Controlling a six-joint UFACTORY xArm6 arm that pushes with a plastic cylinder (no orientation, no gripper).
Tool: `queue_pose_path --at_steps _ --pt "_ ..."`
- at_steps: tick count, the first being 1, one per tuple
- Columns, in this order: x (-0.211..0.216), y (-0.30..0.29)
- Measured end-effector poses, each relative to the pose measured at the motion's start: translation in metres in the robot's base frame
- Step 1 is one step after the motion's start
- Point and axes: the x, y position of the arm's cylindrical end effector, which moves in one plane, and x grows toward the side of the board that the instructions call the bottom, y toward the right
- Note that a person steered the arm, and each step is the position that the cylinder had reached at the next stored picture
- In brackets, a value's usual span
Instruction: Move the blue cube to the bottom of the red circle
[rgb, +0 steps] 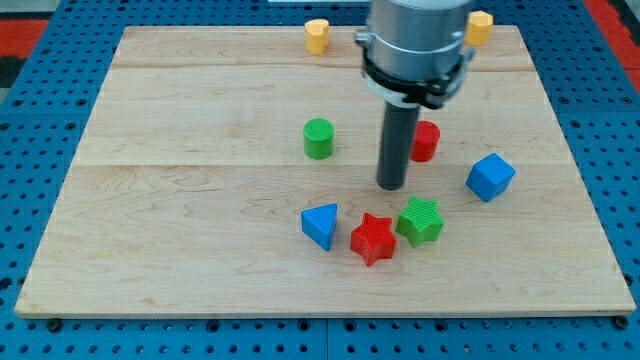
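Tabletop: blue cube (490, 177) right of my tip (391, 187)

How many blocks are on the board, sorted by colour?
Blue: 2, the blue cube and blue triangle
Red: 2, the red circle and red star
Green: 2, the green cylinder and green star
Yellow: 2, the left yellow block and right yellow block
Total: 8

Bright, even overhead light fills the scene. The wooden board (200, 200) shows only faint sheen, no hard glare. Soft, short shadows sit beneath my tip (391, 187) and the blocks around it. Focus is sharp throughout, edges undistorted.
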Motion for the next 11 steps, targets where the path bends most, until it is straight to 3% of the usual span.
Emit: queue_pose_path --at_steps 3,5,7,11 --pt "0.036 0.101" --pt "0.014 0.141" --pt "-0.018 0.141" --pt "-0.003 0.081"
